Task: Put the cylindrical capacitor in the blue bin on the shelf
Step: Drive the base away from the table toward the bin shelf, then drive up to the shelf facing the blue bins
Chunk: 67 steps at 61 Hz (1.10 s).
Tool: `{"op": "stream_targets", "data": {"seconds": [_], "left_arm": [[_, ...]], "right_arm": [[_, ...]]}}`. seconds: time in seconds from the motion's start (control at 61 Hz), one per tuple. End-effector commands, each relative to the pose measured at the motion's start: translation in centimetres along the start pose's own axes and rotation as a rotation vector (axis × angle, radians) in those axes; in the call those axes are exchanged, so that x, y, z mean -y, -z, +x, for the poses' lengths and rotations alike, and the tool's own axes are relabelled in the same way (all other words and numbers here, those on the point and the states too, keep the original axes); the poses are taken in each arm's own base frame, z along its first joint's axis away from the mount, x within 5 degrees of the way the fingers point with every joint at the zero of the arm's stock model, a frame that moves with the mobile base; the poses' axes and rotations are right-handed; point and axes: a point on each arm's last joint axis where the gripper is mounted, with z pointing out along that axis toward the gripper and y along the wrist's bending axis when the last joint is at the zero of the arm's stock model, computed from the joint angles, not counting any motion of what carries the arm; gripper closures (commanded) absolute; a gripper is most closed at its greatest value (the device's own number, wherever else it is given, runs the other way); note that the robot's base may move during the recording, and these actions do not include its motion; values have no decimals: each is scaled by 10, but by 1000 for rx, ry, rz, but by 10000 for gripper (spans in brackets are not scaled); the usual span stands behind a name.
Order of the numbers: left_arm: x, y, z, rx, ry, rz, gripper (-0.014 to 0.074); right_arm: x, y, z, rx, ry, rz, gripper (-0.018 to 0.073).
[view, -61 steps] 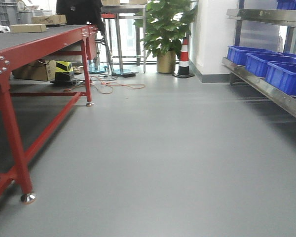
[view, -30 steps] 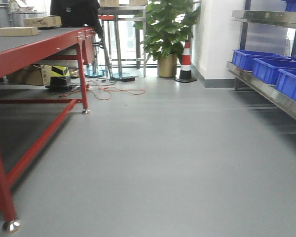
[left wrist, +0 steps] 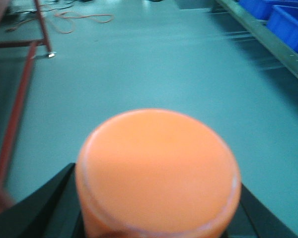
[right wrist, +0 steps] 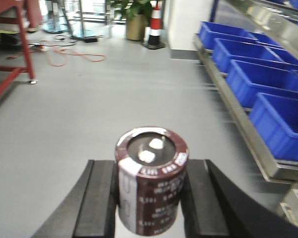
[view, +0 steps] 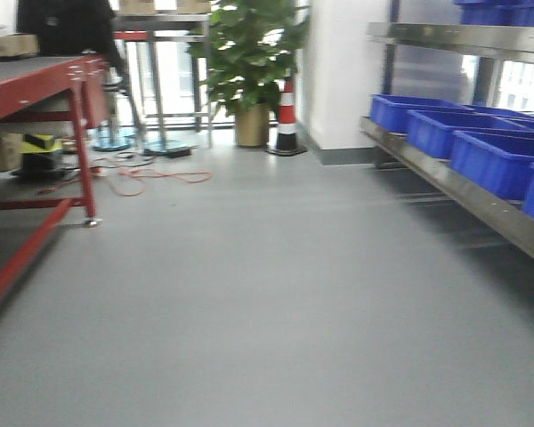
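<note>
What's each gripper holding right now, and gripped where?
Right gripper: cylindrical capacitor, upright, clamped on opposite sides of its sleeve. Left gripper: orange round-topped object between the jaws; contact hidden under its top.

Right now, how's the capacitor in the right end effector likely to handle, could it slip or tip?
The cylindrical capacitor looks rigid, probably dense for its size. Its glossy sleeve may be slippery, so it could slide between the right end effector's flat fingers. Stubby, it likely resists tipping when upright.
</note>
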Motion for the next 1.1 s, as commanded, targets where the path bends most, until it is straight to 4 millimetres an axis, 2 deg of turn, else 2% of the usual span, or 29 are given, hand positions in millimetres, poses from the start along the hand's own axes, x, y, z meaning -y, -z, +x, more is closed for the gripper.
{"op": "stream_targets", "data": {"seconds": [0.0,1.083], "left_arm": [[1,0,-2,21,1,8,707],[1,0,-2,21,1,8,707]], "right_arm": [[0,2,-4,34,12,8,691],[0,2,-4,34,10,6,691]]}}
